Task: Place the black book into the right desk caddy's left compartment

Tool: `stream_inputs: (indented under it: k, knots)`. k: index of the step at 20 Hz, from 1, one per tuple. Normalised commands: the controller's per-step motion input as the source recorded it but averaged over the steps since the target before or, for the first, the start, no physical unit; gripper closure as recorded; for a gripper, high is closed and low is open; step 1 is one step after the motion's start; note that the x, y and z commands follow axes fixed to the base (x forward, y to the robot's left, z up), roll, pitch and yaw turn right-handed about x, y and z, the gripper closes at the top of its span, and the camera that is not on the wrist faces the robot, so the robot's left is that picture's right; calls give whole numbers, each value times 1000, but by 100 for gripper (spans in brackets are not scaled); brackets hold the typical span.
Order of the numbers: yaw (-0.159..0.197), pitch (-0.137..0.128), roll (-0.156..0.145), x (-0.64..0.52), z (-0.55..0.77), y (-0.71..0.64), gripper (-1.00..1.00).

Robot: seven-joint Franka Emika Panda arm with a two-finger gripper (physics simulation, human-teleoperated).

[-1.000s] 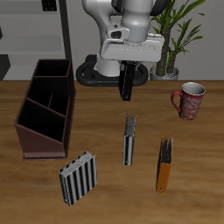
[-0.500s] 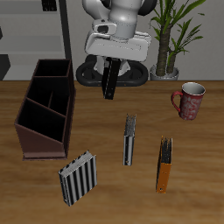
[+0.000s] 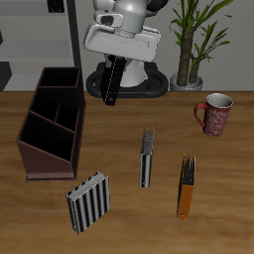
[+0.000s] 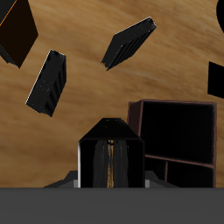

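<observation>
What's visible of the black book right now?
The black book is thin, narrow and plain black, with no markings visible. It hangs in the air, held at its upper end by the end effector, tilted slightly off vertical. It is above the table, beyond the caddy's back corner and touching nothing else. In the wrist view it fills the foreground, its page edges showing as pale lines.

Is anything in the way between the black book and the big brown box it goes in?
No. The gripper holds the black book in the air, and only bare table lies between it and the right desk caddy.
</observation>
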Motion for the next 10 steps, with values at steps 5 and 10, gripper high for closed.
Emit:
stream_inputs:
  k: [5,10]
  knots:
    - [0,-34,-41,-4,262,-200,100]
    - [-20,-11,-38,25,162,-219,100]
